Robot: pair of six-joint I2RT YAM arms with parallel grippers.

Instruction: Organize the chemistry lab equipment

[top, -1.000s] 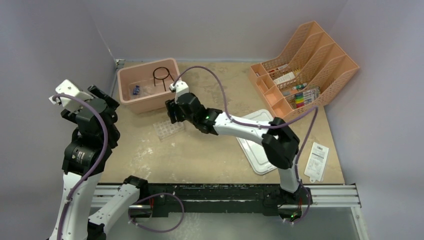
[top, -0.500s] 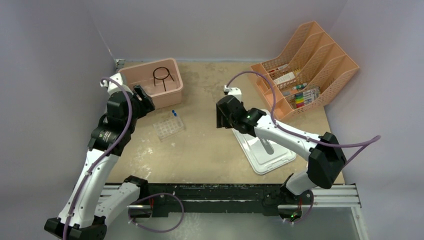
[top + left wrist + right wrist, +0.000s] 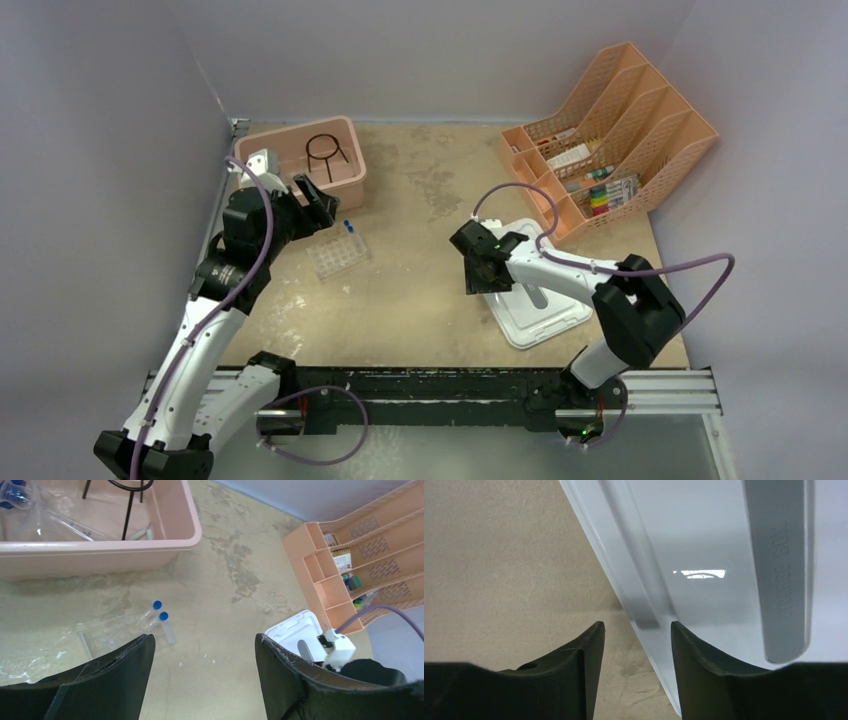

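The clear plastic tube rack lies on the table in front of the pink bin, with two blue-capped vials at its far corner. In the left wrist view the vials lie ahead of my open, empty left gripper. That gripper hovers by the bin's front right corner. The black wire ring stand and the clear glass flask are in the bin. My right gripper is open and empty, with its jaws either side of the white lid's left edge. Tongs and brush are out of view.
The white lid, with a grey handle, lies right of centre. An orange file organizer holding markers and boxes stands at the back right. The pink bin's wall is close ahead of the left gripper.
My left arm swung from high on the left down to the bin's front right corner. My right arm drew back from the rack to the lid's edge. The vials now show at the rack.
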